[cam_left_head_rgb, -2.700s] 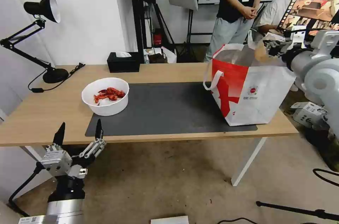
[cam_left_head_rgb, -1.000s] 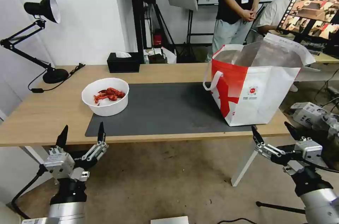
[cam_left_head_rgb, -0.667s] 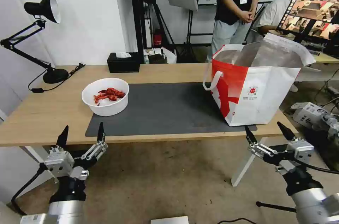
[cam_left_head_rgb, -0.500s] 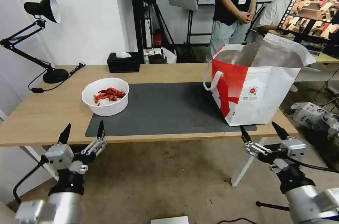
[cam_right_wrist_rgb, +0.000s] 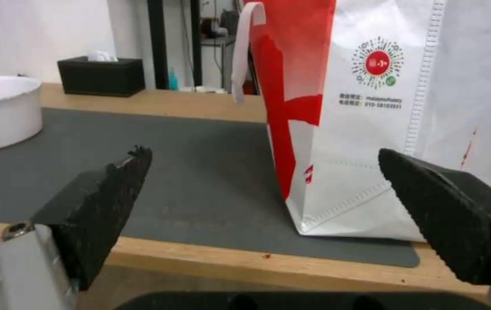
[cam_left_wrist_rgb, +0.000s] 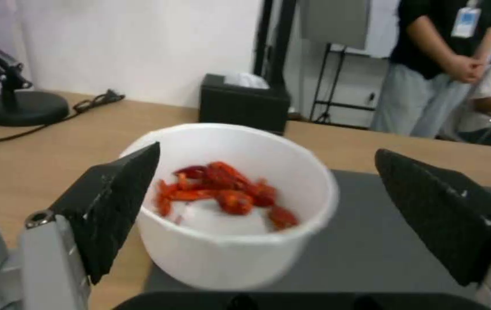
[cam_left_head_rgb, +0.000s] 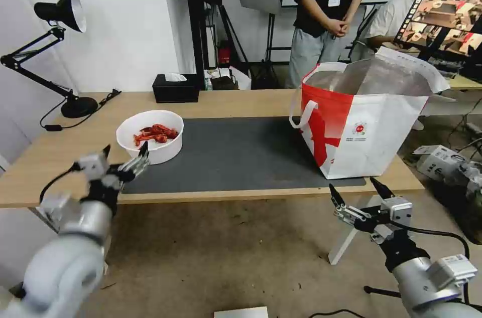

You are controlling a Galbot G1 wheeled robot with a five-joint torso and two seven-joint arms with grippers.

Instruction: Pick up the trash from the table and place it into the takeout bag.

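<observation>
The trash on the table [cam_left_head_rgb: 226, 102] is a white round bowl [cam_left_head_rgb: 160, 153] of red crayfish shells, standing at the left end of the dark-grey mat [cam_left_head_rgb: 236, 152]. My left gripper [cam_left_head_rgb: 125, 150] hovers open just in front of the bowl, over the table's front edge. In the left wrist view the bowl [cam_left_wrist_rgb: 228, 258] sits between the spread fingers of the left gripper [cam_left_wrist_rgb: 267, 151]. The red-and-white takeout bag [cam_left_head_rgb: 371, 137] stands open at the table's right end. My right gripper [cam_left_head_rgb: 353, 185] hangs open in front of the front edge, facing the bag [cam_right_wrist_rgb: 372, 129] with nothing between its fingers [cam_right_wrist_rgb: 102, 198].
A black tissue box [cam_left_head_rgb: 175, 88] sits at the table's back edge. A black desk lamp [cam_left_head_rgb: 79, 106] with its cable stands at the far left. People and a monitor are behind the table. The mat's middle is bare.
My left gripper moved forward and slightly down, close to the bowl. The right arm came down from the bag's mouth to in front of the front edge, then drifted left.
</observation>
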